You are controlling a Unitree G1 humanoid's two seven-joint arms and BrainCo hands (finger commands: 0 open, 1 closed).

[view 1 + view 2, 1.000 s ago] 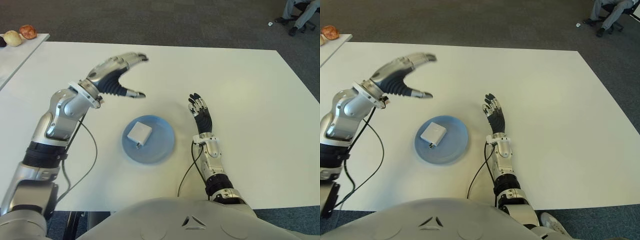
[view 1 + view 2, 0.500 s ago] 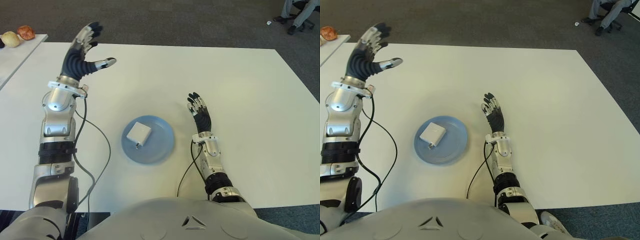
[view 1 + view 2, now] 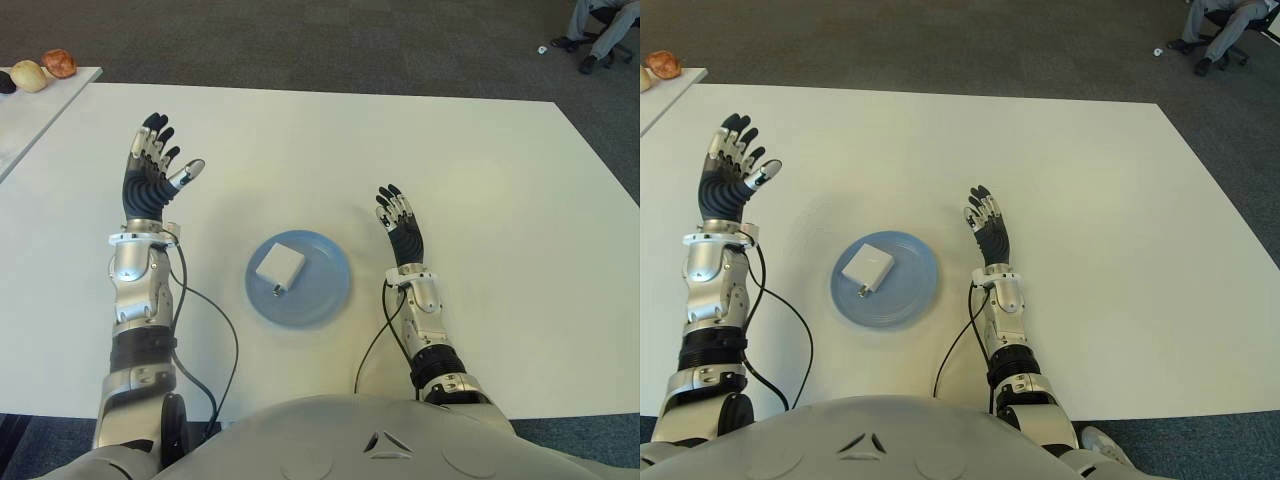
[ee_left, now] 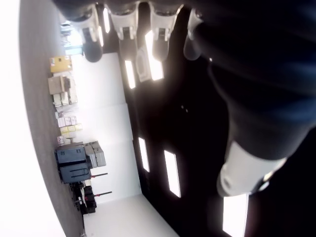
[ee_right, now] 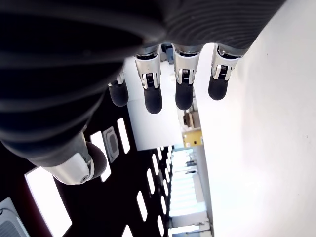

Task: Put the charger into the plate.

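Note:
A white square charger (image 3: 279,266) lies inside the blue plate (image 3: 325,290), left of its middle, with its plug end towards me. My left hand (image 3: 152,178) shows left of the plate, palm facing inward, fingers (image 4: 158,37) spread and holding nothing. My right hand (image 3: 398,216) shows just right of the plate, fingers (image 5: 183,81) straight and holding nothing. Neither hand touches the charger or the plate.
The white table (image 3: 480,170) stretches wide around the plate. A second table at the far left carries small round items (image 3: 42,70). A seated person's legs (image 3: 600,30) show at the far right on the grey carpet. Cables run along both forearms.
My left arm has swung back from above the table beyond the plate to its left side, the hand turning upward with fingers spread. The charger, plate and right hand have not moved.

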